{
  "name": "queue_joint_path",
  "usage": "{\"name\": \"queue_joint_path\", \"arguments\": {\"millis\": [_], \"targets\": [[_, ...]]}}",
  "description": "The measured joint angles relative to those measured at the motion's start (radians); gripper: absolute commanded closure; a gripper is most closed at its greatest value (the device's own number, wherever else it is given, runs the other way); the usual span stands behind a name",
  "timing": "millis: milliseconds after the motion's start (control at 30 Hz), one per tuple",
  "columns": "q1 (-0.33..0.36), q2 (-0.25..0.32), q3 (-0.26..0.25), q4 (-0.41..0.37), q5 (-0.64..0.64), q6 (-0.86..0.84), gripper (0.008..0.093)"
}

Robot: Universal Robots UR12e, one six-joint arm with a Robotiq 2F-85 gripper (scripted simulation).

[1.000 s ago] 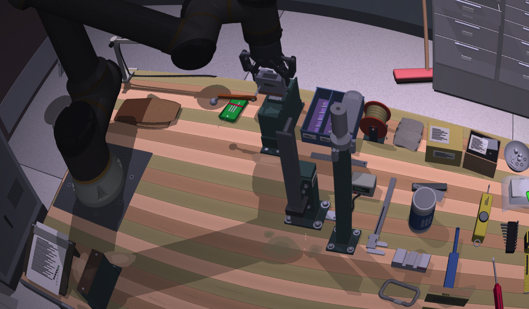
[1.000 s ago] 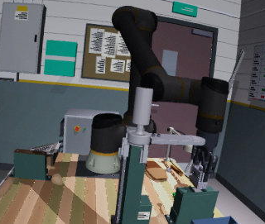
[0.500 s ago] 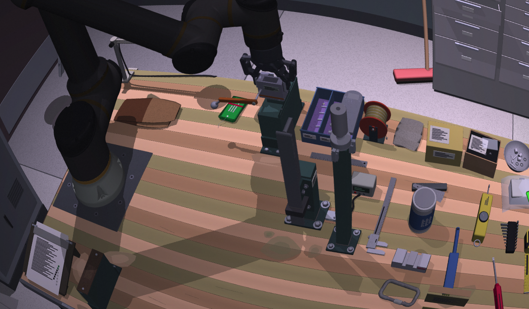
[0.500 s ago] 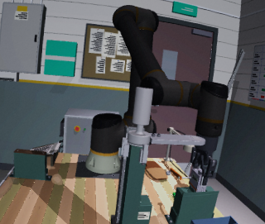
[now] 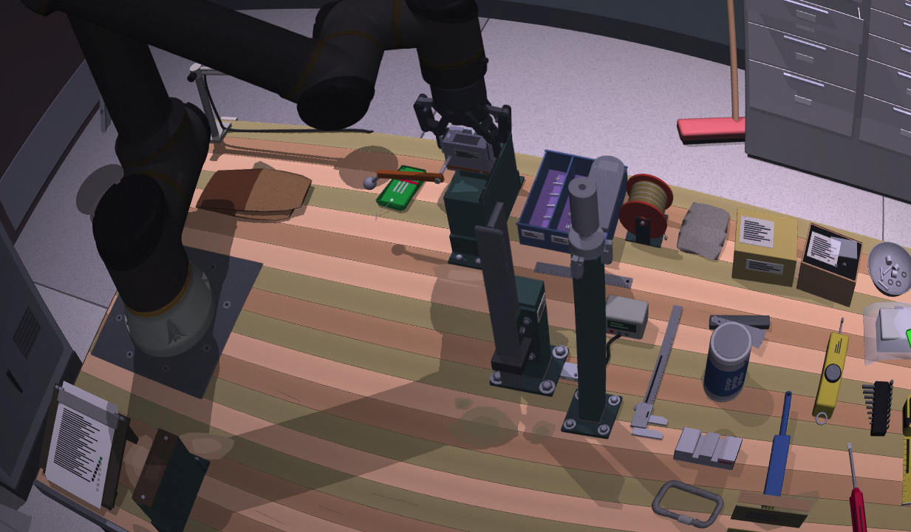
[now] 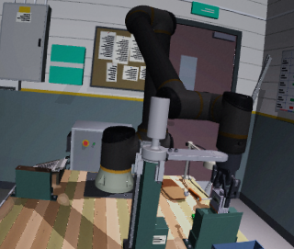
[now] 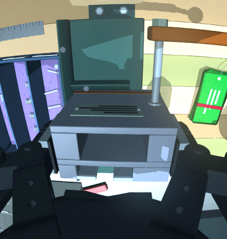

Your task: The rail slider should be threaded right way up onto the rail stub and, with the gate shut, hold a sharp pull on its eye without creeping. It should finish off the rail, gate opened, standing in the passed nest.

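My gripper (image 5: pixel 464 135) grips the grey rail slider (image 5: pixel 467 149) by its sides, holding it at the top of a dark green block fixture (image 5: pixel 479 198) near the far edge of the bench. The slider (image 7: pixel 113 134) is a grey box with a nameplate on its face. An orange-brown lever (image 5: pixel 409 176) with a ball end sticks out sideways from a pin on the slider (image 7: pixel 156 67). The tall dark rail stub (image 5: pixel 508 298) stands in its green base mid-bench, nearer the front. In the second side camera my gripper (image 6: pixel 222 196) sits just above the green block (image 6: pixel 215 226).
To the right of the fixture, a blue parts bin (image 5: pixel 556 198) and a wire spool (image 5: pixel 647 202) line the far edge. A grey-capped post (image 5: pixel 589 298) stands beside the rail stub. A green tag (image 5: pixel 400 188) lies under the lever, and hand tools cover the right side.
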State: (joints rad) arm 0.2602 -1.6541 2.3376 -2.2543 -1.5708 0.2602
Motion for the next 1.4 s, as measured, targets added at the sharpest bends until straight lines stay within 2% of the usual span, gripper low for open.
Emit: {"name": "queue_joint_path", "arguments": {"millis": [733, 1400], "targets": [[0.000, 0.000, 0.001, 0.000, 0.000, 0.000, 0.0934], [0.000, 0.000, 0.001, 0.000, 0.000, 0.000, 0.0539]]}}
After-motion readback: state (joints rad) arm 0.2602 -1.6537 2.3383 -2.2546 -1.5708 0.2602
